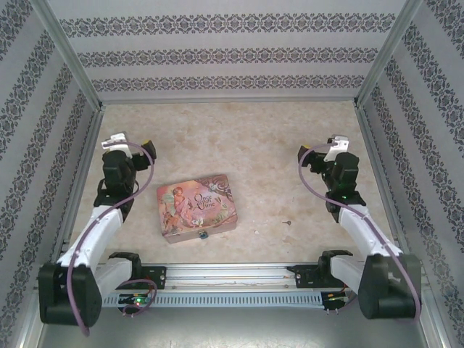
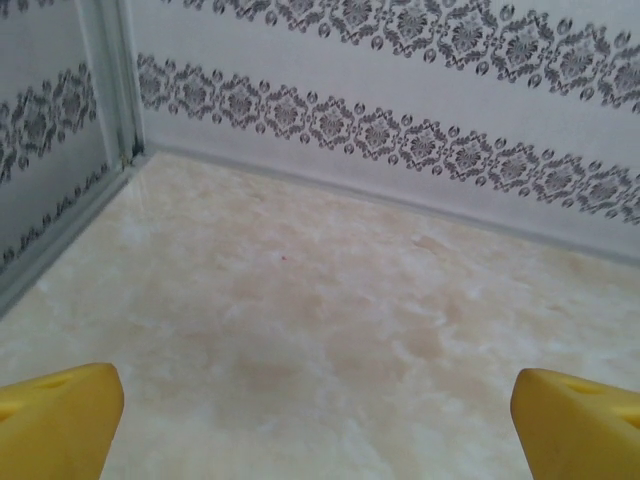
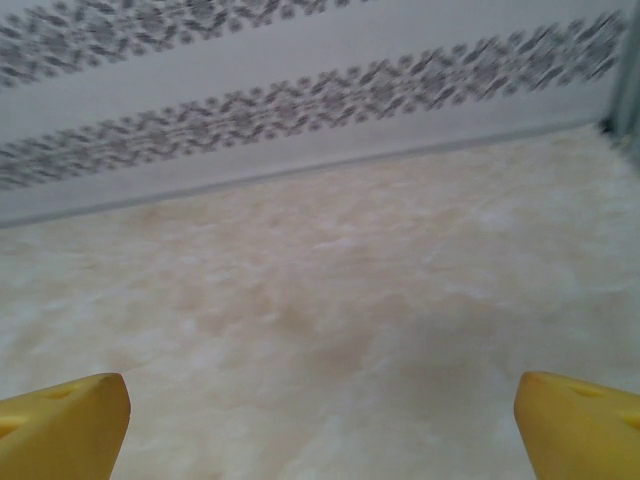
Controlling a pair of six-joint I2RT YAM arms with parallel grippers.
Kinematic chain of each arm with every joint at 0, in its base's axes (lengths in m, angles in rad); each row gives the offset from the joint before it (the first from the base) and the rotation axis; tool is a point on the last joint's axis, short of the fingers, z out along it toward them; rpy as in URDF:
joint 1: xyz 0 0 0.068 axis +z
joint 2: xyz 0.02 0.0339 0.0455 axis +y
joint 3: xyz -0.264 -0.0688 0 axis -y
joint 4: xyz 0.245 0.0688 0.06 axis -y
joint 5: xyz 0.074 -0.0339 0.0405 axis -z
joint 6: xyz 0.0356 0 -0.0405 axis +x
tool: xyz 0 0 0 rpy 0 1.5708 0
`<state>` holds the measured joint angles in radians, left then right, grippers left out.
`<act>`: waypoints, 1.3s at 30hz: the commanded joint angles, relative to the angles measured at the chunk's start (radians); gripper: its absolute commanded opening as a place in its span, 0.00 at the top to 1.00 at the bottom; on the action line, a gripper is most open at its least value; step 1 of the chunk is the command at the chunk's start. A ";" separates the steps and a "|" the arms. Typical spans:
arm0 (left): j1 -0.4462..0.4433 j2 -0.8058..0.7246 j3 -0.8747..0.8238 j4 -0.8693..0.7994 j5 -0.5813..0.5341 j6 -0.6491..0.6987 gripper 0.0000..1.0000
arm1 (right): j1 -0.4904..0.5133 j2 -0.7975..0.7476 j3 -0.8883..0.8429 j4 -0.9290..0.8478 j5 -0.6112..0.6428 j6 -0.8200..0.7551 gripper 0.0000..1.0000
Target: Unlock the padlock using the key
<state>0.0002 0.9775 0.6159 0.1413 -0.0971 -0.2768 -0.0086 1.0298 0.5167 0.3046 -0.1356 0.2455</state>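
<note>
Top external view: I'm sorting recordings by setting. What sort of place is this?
Probably a purpose-built robot test booth, not a lived-in room: patterned wall panels in metal framing box in a marbled tabletop, and the left arm and right arm are mounted by a rail at its near edge.

A pink rectangular tin box [image 1: 196,211] carried a pastel illustrated lid. The tiny teal-bodied padlock [image 1: 203,235] sat against it. Cream marbled tabletop [image 1: 275,167]; white walls [image 1: 217,43] with dark damask bands.
</note>
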 commanded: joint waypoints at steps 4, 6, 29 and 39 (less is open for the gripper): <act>0.006 -0.122 0.122 -0.730 0.128 -0.273 0.01 | 0.050 -0.002 0.122 -0.472 -0.364 0.266 0.01; 0.006 -0.158 0.119 -0.802 0.199 -0.316 0.01 | 0.107 0.020 0.133 -0.527 -0.415 0.295 0.02; -0.058 -0.184 -0.115 -0.642 0.704 -0.561 0.00 | 0.733 0.410 0.324 -0.464 -0.398 0.471 0.02; -0.206 0.061 0.011 -0.469 0.669 -0.545 0.00 | 0.720 0.480 0.364 -0.379 -0.413 0.520 0.05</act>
<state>-0.1497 0.9771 0.5602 -0.4770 0.5278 -0.8200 0.7040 1.4914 0.8429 -0.1383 -0.5171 0.7414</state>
